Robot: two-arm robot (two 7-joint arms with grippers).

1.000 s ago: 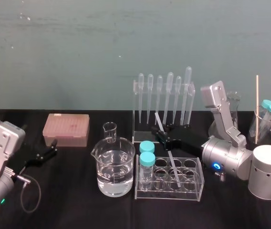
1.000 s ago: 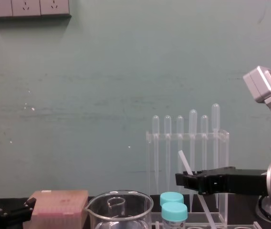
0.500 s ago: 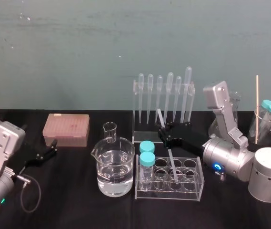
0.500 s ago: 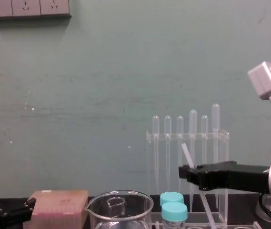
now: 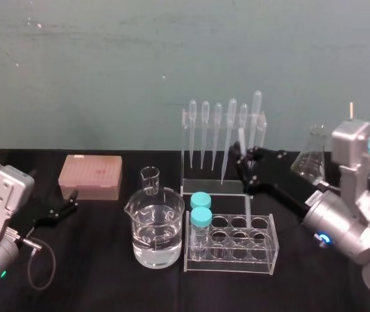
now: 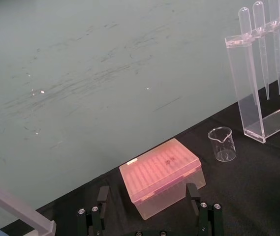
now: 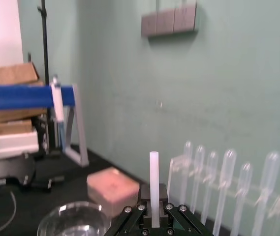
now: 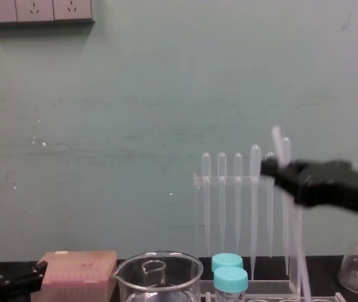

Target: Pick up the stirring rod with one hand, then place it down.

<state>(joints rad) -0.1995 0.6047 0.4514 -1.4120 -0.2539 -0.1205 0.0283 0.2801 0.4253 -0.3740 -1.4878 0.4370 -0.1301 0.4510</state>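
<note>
Head view: right gripper (image 5: 244,160) around rod (image 5: 241,138)

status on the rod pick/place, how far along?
Done: the pick. The right gripper is shut on the stirring rod, holding it near upright in front of the pipette rack. In hand: the carry, with the rod's lower end by the tube rack. Left: setting it down and releasing. The left gripper sits open by the pink tip box.
</note>
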